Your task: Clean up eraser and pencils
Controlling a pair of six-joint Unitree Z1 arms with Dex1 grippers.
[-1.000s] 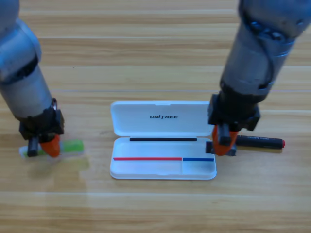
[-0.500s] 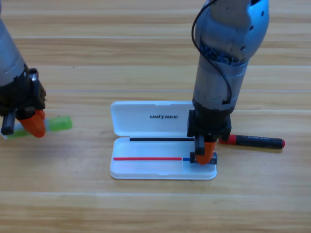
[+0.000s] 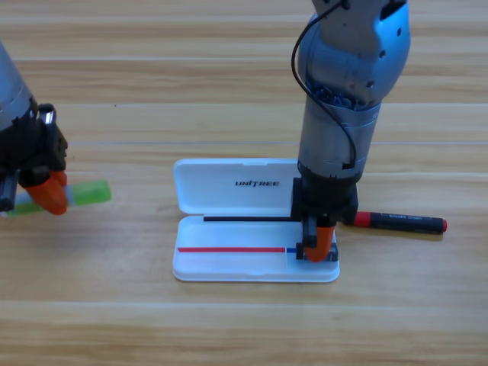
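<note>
The right hand (image 3: 318,250) points down into the right end of the lower tray of the open white case (image 3: 229,267), in its small right compartment. Its orange jaws are closed on the eraser (image 3: 329,254), of which only dark slivers show at the jaw tips; the rest is hidden by the hand, and it cannot be told whether the eraser touches the tray floor. The grey right arm (image 3: 347,91) descends from the top edge of the picture and covers the right end of the case lid.

The case lies open on the wooden table (image 3: 229,84), lid toward the top of the picture, tray toward the bottom.

The red-capped marker (image 3: 398,222) lies flat on the table just beside the right edge of the case, roughly level across the picture, red cap toward the case. Its cap end is near the right hand's black body; contact cannot be determined.

The left hand (image 3: 46,194) is at the left edge of the picture, well apart from the case, partly cut off. Its orange jaws grip the light green pencil (image 3: 88,192). The pencil's right end projects clear of the jaws; its left end is cut off by the picture's edge and partly hidden by the hand. Whether the pencil is lifted or rests on the table cannot be determined.
</note>
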